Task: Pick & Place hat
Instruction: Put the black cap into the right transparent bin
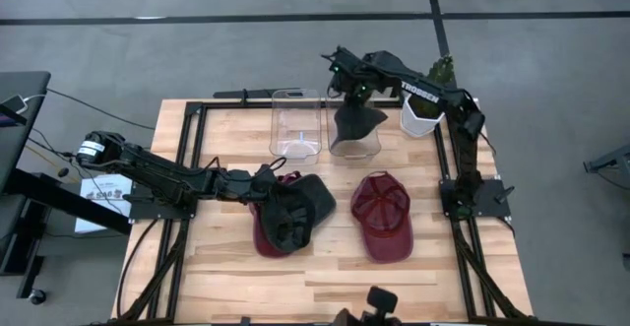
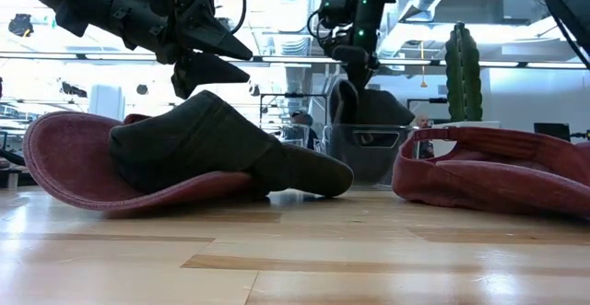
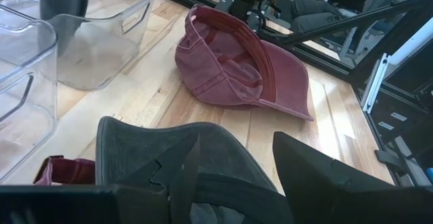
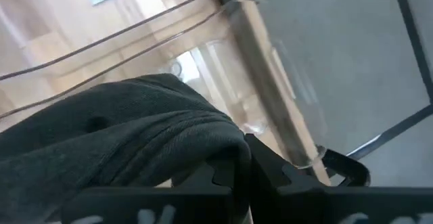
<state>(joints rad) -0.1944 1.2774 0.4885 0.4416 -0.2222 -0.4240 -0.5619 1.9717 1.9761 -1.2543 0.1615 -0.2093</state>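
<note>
A dark cap lies across a maroon cap at the table's middle. My left gripper hovers open just over the dark cap's crown; whether it touches, I cannot tell. A second maroon cap rests upside down to the right. My right gripper is near the far edge, shut on another dark cap above a clear bin. My right gripper pinches a bunched fold of the dark cap's cloth between its two fingers, coming from above and pointing down. The cap hangs below the fingers with its lower part inside the clear bin; whether it rests on the bin's floor I cannot tell.
A second clear bin stands left of the first. A white container sits at the far right corner, a cactus-shaped thing in it. Bare wood lies along the near edge.
</note>
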